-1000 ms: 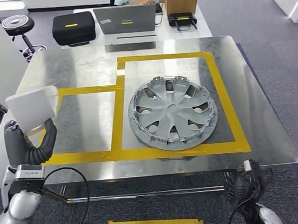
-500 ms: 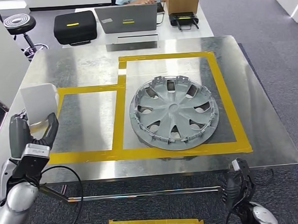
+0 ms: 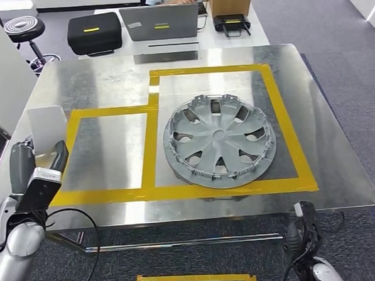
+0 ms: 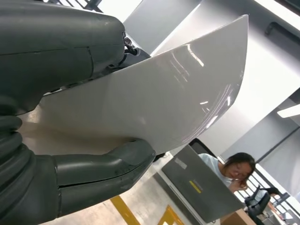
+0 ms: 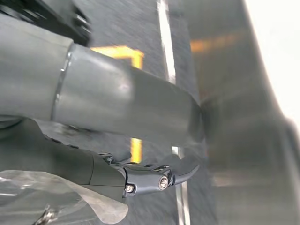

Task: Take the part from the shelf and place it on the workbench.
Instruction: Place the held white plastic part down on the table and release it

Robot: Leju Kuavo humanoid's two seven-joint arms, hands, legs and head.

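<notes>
I judged this as the carrying step, nearly at the placing: my left hand held the white part, a thin curved panel, clamped between thumb and fingers along one edge, and it hung over the near left corner of the table, beside the smaller yellow-taped box. The left wrist view showed that grip plainly, thumb under the sheet and fingers over it. The panel stood roughly upright, its free edge pointing away from me and up, its long axis running from the hand toward the far side of the table. The next move, as I read it, called for carrying it inward over the taped box, lowering it flat and only then letting go. The hubcap lay in the larger box. My right hand hung low below the table edge; I could not tell its state.
</notes>
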